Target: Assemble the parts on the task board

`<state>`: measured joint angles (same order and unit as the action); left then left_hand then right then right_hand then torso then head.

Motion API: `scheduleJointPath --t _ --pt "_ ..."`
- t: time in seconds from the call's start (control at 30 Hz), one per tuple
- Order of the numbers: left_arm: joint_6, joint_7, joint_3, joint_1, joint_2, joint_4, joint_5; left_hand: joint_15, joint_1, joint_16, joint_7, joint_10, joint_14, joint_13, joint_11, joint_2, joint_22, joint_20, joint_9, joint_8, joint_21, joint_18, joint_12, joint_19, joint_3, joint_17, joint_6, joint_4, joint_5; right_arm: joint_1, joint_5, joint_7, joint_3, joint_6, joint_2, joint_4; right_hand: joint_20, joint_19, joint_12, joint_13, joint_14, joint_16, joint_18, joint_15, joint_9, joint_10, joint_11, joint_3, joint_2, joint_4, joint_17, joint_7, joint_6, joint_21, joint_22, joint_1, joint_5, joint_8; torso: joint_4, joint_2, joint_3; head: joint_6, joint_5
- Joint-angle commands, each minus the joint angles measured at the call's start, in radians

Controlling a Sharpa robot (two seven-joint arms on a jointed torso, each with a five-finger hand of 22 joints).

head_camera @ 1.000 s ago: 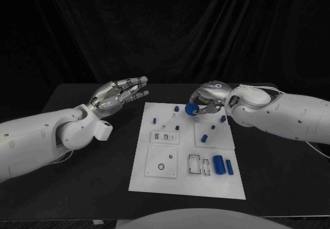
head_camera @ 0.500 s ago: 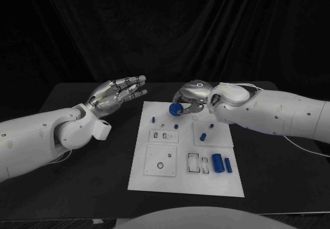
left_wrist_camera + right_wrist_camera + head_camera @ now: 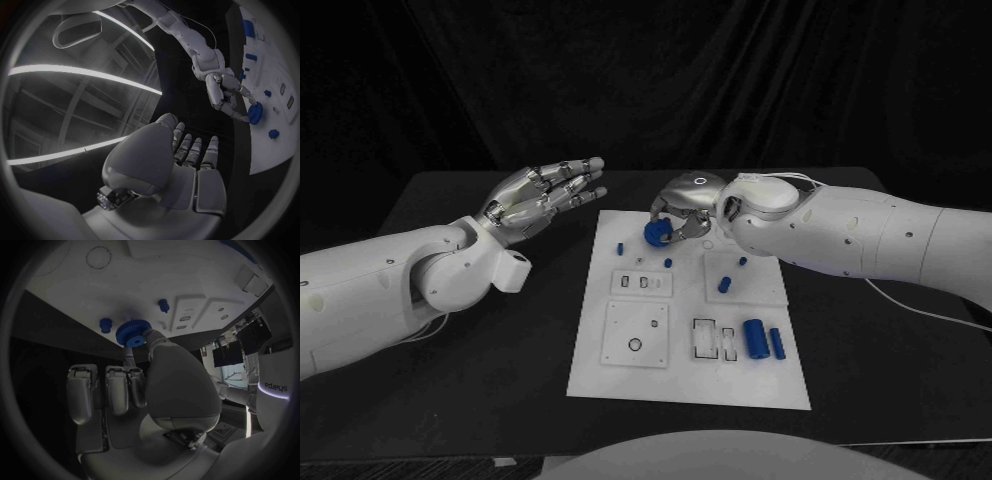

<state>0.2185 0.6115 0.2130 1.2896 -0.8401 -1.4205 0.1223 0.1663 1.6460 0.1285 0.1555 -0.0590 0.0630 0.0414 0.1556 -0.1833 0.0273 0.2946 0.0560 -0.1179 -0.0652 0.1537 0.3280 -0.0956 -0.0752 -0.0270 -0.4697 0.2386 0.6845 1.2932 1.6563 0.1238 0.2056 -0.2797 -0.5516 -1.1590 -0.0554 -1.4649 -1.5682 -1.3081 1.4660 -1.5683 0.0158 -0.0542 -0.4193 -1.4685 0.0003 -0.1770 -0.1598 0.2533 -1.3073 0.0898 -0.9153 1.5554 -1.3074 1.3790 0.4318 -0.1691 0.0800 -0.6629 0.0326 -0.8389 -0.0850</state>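
Note:
The white task board (image 3: pixel 687 378) lies in the middle of the black table. My right hand (image 3: pixel 684 204) hovers over the board's far left part and pinches a blue gear (image 3: pixel 655 232) at its fingertips. The right wrist view shows that gear (image 3: pixel 131 334) just above the board (image 3: pixel 75 287), near two small blue pegs (image 3: pixel 105 324). My left hand (image 3: pixel 545 197) is raised left of the board's far corner, fingers spread and empty. The left wrist view shows the left hand (image 3: pixel 181 160) with the right hand (image 3: pixel 228 97) and gear (image 3: pixel 255 114) beyond it.
A blue cylinder (image 3: pixel 756 340) and a thin blue bar (image 3: pixel 777 343) lie at the board's right side. Small blue pegs (image 3: pixel 668 263) stand near its far end, and another blue piece (image 3: pixel 726 284) sits right of centre. Black table surrounds the board.
My right hand has carried the blue gear leftward across the far end of the board. The left hand has stayed where it was.

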Motion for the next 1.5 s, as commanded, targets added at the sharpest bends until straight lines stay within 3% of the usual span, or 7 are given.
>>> scheduleJointPath --t 0.03,0.4,0.73,0.9,1.23,1.4,1.5 --pt "0.013 0.006 -0.001 -0.001 0.003 -0.001 -0.004 0.007 -0.002 0.002 0.01 0.008 -0.001 0.0 0.0 0.009 -0.002 -0.002 -0.001 -0.001 0.005 -0.014 -0.003 0.006 -0.005 -0.001 0.004 -0.001 0.004 -0.005 0.006 -0.002 -0.001 0.049 0.006 0.014 -0.009 -0.087 -0.003 -0.263 0.105 -0.003 -0.008 0.008 0.001 -0.102 0.007 -0.006 0.012 -0.003 -0.263 0.001 0.006 -0.008 -0.253 0.0 -0.006 0.007 0.0001 0.0 -0.0007 -0.001 0.0" --pt "0.016 0.003 -0.001 -0.001 0.005 0.0 -0.004 0.007 -0.002 0.002 0.01 0.008 -0.001 0.0 0.0 0.009 -0.001 -0.002 -0.001 -0.001 0.005 -0.014 -0.002 0.006 -0.006 -0.001 0.003 -0.001 0.004 -0.01 0.006 -0.007 -0.001 0.075 0.011 0.026 -0.012 -0.085 -0.003 -0.263 0.105 -0.003 -0.007 0.012 0.007 -0.102 0.011 -0.009 0.015 -0.005 -0.263 0.005 0.024 -0.011 -0.252 -0.006 -0.006 0.022 -0.0039 -0.002 -0.0012 -0.001 0.001" --pt "0.02 -0.001 -0.001 -0.002 0.006 0.003 -0.004 0.007 -0.002 0.002 0.01 0.008 -0.001 0.0 0.0 0.009 -0.001 -0.002 -0.001 -0.001 0.005 -0.014 -0.002 0.006 -0.006 -0.001 0.003 -0.001 0.004 -0.012 0.006 -0.019 -0.001 0.074 0.009 0.034 -0.02 -0.08 -0.003 -0.263 0.105 -0.003 -0.006 0.018 0.041 -0.102 0.018 -0.022 0.019 -0.018 -0.263 0.011 0.073 -0.017 -0.25 -0.011 -0.005 0.072 -0.0062 0.0 -0.0026 -0.005 0.004" --pt "0.023 -0.001 -0.001 -0.002 0.009 0.004 -0.004 0.007 -0.002 0.002 0.01 0.008 -0.001 0.0 0.0 0.009 -0.001 -0.002 -0.001 -0.001 0.005 -0.014 -0.002 0.006 -0.006 -0.001 0.003 -0.001 0.004 -0.012 0.006 -0.021 -0.001 0.076 0.006 0.032 -0.02 -0.086 -0.003 -0.263 0.105 -0.003 -0.008 0.018 0.048 -0.102 0.018 -0.023 0.02 -0.02 -0.263 0.011 0.08 -0.01 -0.253 -0.014 -0.007 0.08 -0.0063 0.001 -0.0034 -0.006 0.005" --pt "0.026 -0.003 -0.001 -0.004 0.011 0.006 -0.004 0.007 -0.003 0.002 0.011 0.009 -0.001 0.0 0.001 0.01 -0.001 -0.002 -0.001 -0.001 0.005 -0.014 -0.003 0.006 -0.008 -0.001 0.004 -0.001 0.004 -0.015 0.005 -0.018 -0.001 0.074 0.001 0.03 -0.019 -0.084 -0.003 -0.263 0.105 -0.003 -0.007 0.016 0.087 -0.102 0.013 -0.013 0.026 -0.032 -0.263 0.004 0.12 -0.012 -0.252 -0.039 -0.111 0.107 -0.0047 0.0 -0.0023 -0.005 0.007" --pt "0.026 -0.005 -0.001 -0.004 0.009 0.005 -0.004 0.007 -0.003 0.002 0.011 0.009 -0.001 0.0 0.001 0.01 -0.001 -0.002 -0.001 -0.001 0.005 -0.014 -0.003 0.006 -0.008 -0.001 0.004 -0.001 0.004 -0.016 0.005 -0.013 -0.001 0.072 -0.002 0.03 -0.017 -0.083 -0.003 -0.263 0.105 -0.003 -0.006 0.014 0.097 -0.102 0.01 -0.008 0.029 -0.035 -0.263 0.001 0.126 -0.014 -0.251 -0.045 -0.147 0.104 -0.0049 0.001 -0.0026 -0.006 0.008" --pt "0.027 -0.006 -0.001 -0.005 0.009 0.005 -0.004 0.007 -0.003 0.002 0.011 0.009 -0.001 0.0 0.001 0.01 -0.001 -0.002 -0.001 -0.001 0.005 -0.014 -0.003 0.006 -0.008 -0.001 0.004 -0.001 0.004 -0.016 0.005 -0.009 -0.001 0.07 -0.007 0.028 -0.015 -0.083 -0.003 -0.263 0.105 -0.003 -0.006 0.012 0.098 -0.102 0.008 -0.008 0.037 -0.04 -0.263 -0.002 0.095 -0.014 -0.251 -0.044 -0.154 0.09 -0.005 0.001 -0.0027 -0.007 0.01"
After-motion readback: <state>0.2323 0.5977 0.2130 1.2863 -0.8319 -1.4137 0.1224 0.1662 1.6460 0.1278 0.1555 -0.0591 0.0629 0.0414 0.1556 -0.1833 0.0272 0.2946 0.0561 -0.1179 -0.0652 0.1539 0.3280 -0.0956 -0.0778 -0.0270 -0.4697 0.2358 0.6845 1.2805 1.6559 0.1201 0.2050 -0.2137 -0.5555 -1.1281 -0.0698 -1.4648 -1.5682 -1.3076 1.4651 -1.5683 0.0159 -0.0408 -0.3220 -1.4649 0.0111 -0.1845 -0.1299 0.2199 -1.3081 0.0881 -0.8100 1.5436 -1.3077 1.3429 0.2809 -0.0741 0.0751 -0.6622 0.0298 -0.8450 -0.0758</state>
